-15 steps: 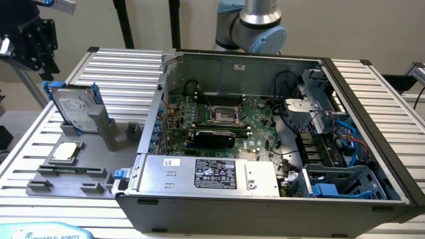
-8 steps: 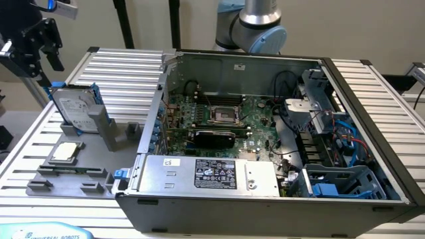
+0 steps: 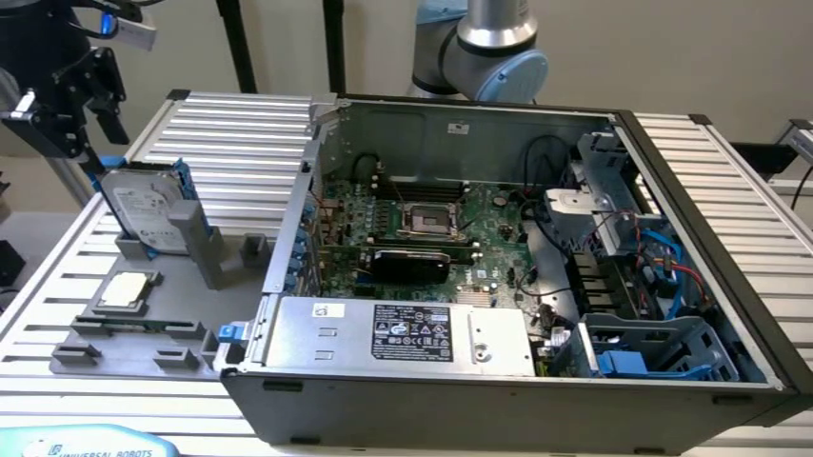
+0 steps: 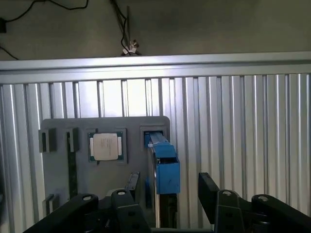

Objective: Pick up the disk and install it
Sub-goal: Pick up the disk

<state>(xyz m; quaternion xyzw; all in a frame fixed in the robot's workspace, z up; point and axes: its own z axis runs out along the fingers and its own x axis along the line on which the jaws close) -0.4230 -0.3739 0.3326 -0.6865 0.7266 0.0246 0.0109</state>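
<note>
The disk [image 3: 143, 205], a silver-grey drive with a white label in a blue rail frame, stands on edge in a slot of the grey fixture plate [image 3: 140, 333] at the exterior view's left. My gripper [image 3: 91, 133] hangs just above and behind it, open. In the wrist view the disk [image 4: 165, 170] shows edge-on with its blue rail toward me. It lies between my two black fingertips [image 4: 208, 187], and there is a gap on each side. Nothing is held.
A small square silver chip [image 3: 128, 288] [image 4: 106, 146] lies on the same fixture beside the disk. The open computer case [image 3: 711, 190] takes up the exterior view's right, with the motherboard [image 3: 420, 219], a silver box with a black label [image 3: 406, 333] and blue drive bays [image 3: 648, 352]. A ribbed aluminium table [image 4: 243, 121] lies underneath.
</note>
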